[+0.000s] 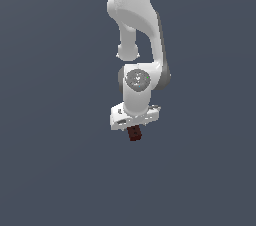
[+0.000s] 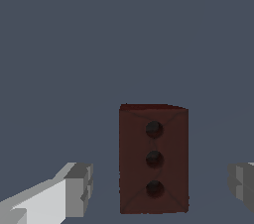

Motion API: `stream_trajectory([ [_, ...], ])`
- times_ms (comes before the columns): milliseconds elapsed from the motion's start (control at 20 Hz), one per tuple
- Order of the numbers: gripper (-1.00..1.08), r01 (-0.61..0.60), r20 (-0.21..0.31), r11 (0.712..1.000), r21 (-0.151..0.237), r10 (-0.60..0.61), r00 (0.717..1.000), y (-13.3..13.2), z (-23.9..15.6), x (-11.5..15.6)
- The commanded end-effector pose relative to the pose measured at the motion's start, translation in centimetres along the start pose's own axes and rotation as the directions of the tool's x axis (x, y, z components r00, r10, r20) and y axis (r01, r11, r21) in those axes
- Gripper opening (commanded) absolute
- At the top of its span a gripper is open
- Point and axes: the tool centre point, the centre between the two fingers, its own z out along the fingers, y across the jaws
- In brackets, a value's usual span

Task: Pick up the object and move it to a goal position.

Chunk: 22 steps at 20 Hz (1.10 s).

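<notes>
The white gripper (image 1: 134, 120) is hiding part of the reddish-brown block (image 1: 134, 133) beneath it; the wrist picture's edges are cropping both fingertips (image 2: 79, 188).

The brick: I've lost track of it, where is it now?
In the exterior view the brick lies just under the white gripper; the wrist view shows it between the open fingers, apart from both.

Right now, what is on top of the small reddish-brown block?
In the wrist view, the block's top face shows three dark round marks in a row, nothing resting on it. The open gripper has a gap to it on each side. In the exterior view, the gripper covers part of the block.
</notes>
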Motion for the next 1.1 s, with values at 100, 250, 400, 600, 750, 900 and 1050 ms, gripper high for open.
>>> stream_trajectory([
  [100,1.0,0.001,0.0,1.0,0.0,-0.001,1.0,0.0,1.5,0.0],
  [250,1.0,0.003,0.0,1.0,0.0,-0.003,1.0,0.0,3.1,-0.1],
  [400,1.0,0.003,-0.001,1.0,0.0,-0.003,1.0,0.0,4.3,-0.1],
  [600,1.0,0.003,-0.001,1.0,0.0,-0.003,1.0,0.0,4.8,0.0],
  [750,-1.0,0.003,-0.001,1.0,0.0,-0.003,1.0,0.0,4.8,0.1],
  [900,-1.0,0.003,-0.001,1.0,0.0,-0.003,1.0,0.0,4.8,0.1],
  [1050,-1.0,0.003,-0.001,1.0,0.0,-0.003,1.0,0.0,4.8,0.1],
])
